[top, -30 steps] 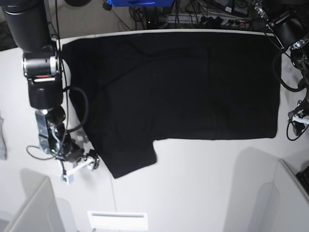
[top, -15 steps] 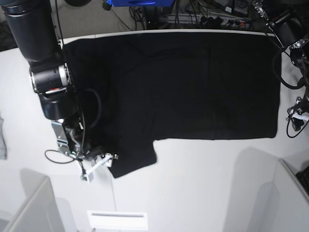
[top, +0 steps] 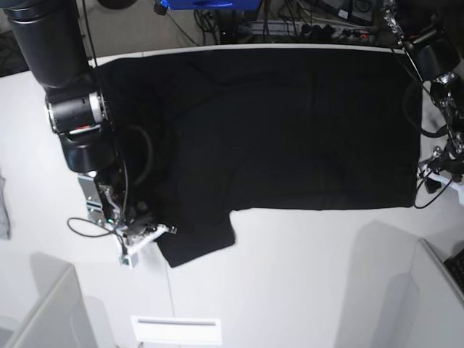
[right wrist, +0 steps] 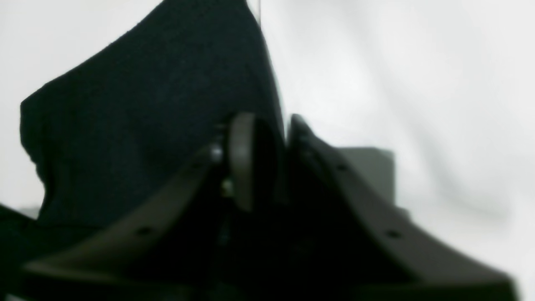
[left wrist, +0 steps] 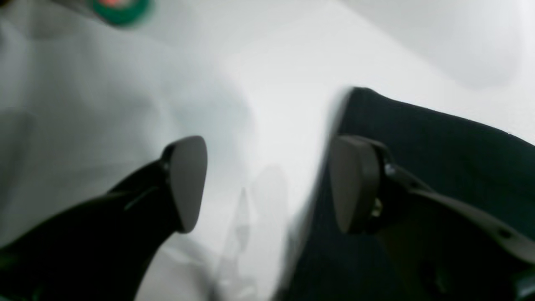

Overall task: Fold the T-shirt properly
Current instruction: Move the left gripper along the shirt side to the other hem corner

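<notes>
The black T-shirt (top: 290, 130) lies spread flat on the white table (top: 290, 275), plain face up, one sleeve pointing to the front left. My right gripper (top: 161, 230) is at that sleeve's left edge. In the right wrist view it (right wrist: 284, 138) is closing on the sleeve's edge (right wrist: 146, 104), with dark cloth between the pads. My left gripper (top: 429, 181) is at the shirt's front right corner. In the left wrist view it (left wrist: 269, 184) is open and empty, one finger (left wrist: 355, 184) over the cloth corner (left wrist: 439, 142), the other (left wrist: 188, 184) over bare table.
A grey cloth scrap (top: 3, 210) lies at the left edge. Grey panels stand at the front left (top: 43, 312) and front right (top: 435, 290). A white slotted plate (top: 176, 330) lies at the front. Cables (top: 304, 25) run behind the table.
My right gripper moved right from the bare table to the sleeve's edge and is closing on it. My left gripper moved in and down to the shirt's front right corner.
</notes>
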Robot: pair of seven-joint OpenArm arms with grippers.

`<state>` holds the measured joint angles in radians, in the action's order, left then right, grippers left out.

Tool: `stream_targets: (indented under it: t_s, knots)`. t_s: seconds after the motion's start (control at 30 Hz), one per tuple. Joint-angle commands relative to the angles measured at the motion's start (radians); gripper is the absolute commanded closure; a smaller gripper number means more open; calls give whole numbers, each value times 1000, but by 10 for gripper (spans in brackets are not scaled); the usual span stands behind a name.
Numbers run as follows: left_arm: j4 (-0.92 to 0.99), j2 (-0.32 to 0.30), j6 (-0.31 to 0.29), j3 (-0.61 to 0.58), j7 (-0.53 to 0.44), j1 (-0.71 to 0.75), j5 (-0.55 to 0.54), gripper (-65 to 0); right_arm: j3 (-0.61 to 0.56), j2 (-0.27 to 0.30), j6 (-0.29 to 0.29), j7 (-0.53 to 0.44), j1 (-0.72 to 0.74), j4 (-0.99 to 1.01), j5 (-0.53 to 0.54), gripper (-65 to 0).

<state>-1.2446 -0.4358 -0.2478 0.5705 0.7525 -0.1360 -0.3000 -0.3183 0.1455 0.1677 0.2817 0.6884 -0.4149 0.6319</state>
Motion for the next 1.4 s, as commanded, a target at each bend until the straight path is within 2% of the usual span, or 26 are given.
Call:
stream_targets:
  t_s: [0.0,0.27,0.47,0.6,0.77,1.23,1.3,1.37]
  knots:
    - [9,-27,-3,-4,-23,-44,6,-449,0,4,-4,18,21,-6,1,0]
    - [190,-30,-3,-97,-37,-227,12,-451,0,3,-6,21,23,-6,1,0]
    - [451,-62,-3,-221,-175,-333,11,-451,1,3,-6,23,23,-6,1,0]
    - [579,-62,-3,-264,-224,-391,12,-451,1,3,-6,23,23,-6,1,0]
    - [598,-59,-3,-300,-242,-391,5,-443,3,3,-6,23,23,-6,1,0]
    - [602,-47,-3,-294,-238,-317,2,-436,5,6,-6,23,21,-6,1,0]
    - [601,-47,-3,-294,-239,-311,2,-400,5,6,-6,21,14,-6,1,0]
    - [602,-41,-3,-294,-242,-311,2,-303,5,7,-6,18,11,-6,1,0]
